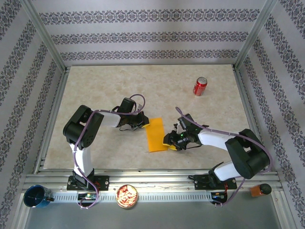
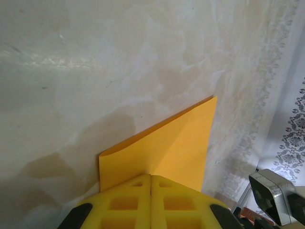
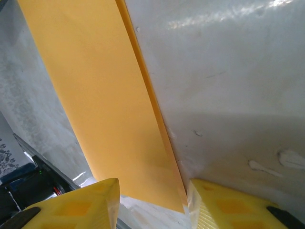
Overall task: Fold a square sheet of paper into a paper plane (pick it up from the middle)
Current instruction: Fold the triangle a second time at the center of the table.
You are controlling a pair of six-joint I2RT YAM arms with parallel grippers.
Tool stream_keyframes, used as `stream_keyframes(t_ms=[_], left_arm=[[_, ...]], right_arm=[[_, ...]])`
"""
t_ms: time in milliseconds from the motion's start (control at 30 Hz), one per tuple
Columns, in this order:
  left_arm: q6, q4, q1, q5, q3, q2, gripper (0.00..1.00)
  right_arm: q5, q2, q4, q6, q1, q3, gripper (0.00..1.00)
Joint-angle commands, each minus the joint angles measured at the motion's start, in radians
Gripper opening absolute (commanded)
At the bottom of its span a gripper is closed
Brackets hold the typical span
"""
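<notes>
Here, our left gripper (image 2: 150,177) is resting shut on top of the square sheet of paper (image 1: 156,135), its yellow fingers (image 2: 126,202) pressing together with no gap; our right gripper (image 3: 152,187) is standing partly open, straddling a corner of the same sheet without clamping it; the sheet, folded into a long strip, is lying on the table (image 1: 105,90), nearer our bases than the red soda can (image 1: 200,86), to that can's left and well apart from it.
</notes>
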Motion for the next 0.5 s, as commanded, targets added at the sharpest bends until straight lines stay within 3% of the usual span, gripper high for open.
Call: stream_keyframes(t_ms=[0, 467], left_arm=[[0.016, -0.016, 0.006, -0.008, -0.022, 0.029, 0.06], [0.021, -0.010, 0.007, 0.016, -0.003, 0.035, 0.06]], right_arm=[[-0.044, 0.020, 0.053, 0.012, 0.016, 0.005, 0.42], [-0.046, 0.004, 0.148, 0.047, 0.013, -0.006, 0.42]])
